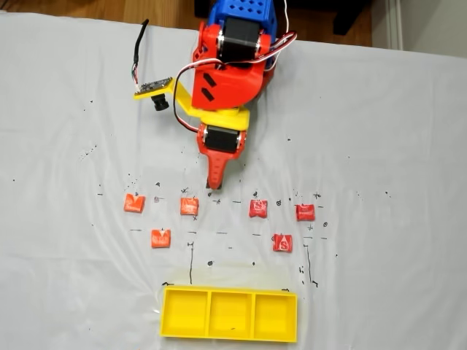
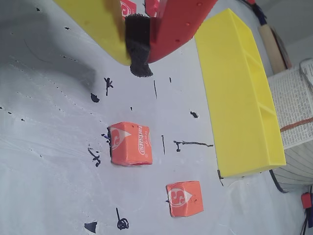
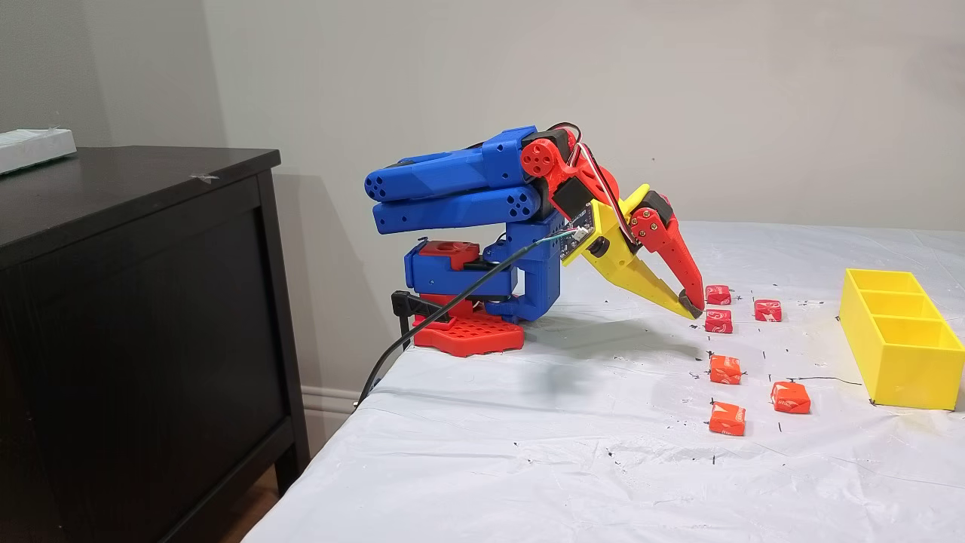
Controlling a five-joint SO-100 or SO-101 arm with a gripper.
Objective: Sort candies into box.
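Several orange-red wrapped candies lie scattered on the white sheet in two loose rows, among them one (image 1: pixel 189 206) and another (image 1: pixel 257 208). My gripper (image 1: pixel 214 184) hangs shut and holds nothing, its tip just above the sheet between those two, slightly behind them. In the wrist view the yellow and red fingers meet at a black pad (image 2: pixel 139 49), with one candy (image 2: pixel 129 143) and another (image 2: pixel 184 199) below. From the side, the gripper (image 3: pixel 690 308) points down beside a candy (image 3: pixel 718 321). The yellow box (image 1: pixel 229 313) sits at the near edge; its three compartments show bare floors.
Black pen marks dot the white sheet (image 1: pixel 379 146). The blue and red arm base (image 3: pixel 467 332) stands at the table's back edge. A dark cabinet (image 3: pixel 136 302) stands beside the table. A stack of printed paper (image 2: pixel 293 107) lies beyond the box (image 2: pixel 239 98).
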